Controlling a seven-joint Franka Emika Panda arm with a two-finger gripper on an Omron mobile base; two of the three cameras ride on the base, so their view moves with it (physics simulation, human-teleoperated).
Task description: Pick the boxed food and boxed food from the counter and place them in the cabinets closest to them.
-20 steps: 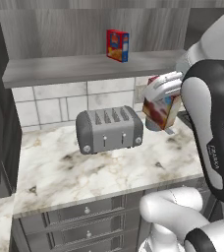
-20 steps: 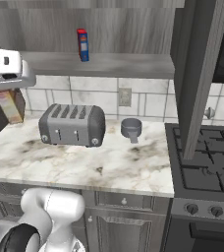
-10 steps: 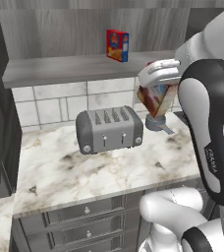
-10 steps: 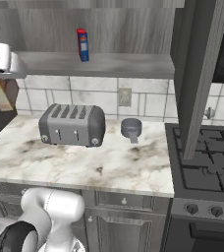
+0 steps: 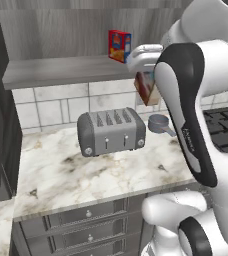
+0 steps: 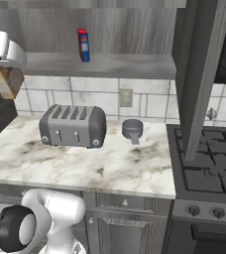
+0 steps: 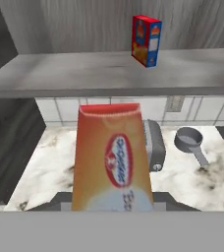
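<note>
Meanwhile, from left to right in the left base view, the toaster (image 5: 111,132) sits on the counter (image 5: 76,175), the red box (image 5: 119,45) already stands upright on the cabinet shelf (image 5: 61,70), and the small pan (image 5: 159,123) lies near the stove. Over the last second the gripper (image 5: 147,77) has carried the tan box (image 5: 146,87) upward, from beside the toaster's top to the shelf's edge, its fingers clamped on the carton. By my judgement one box is done, and this one needs a little more lift and a forward reach to clear the board before release.
</note>
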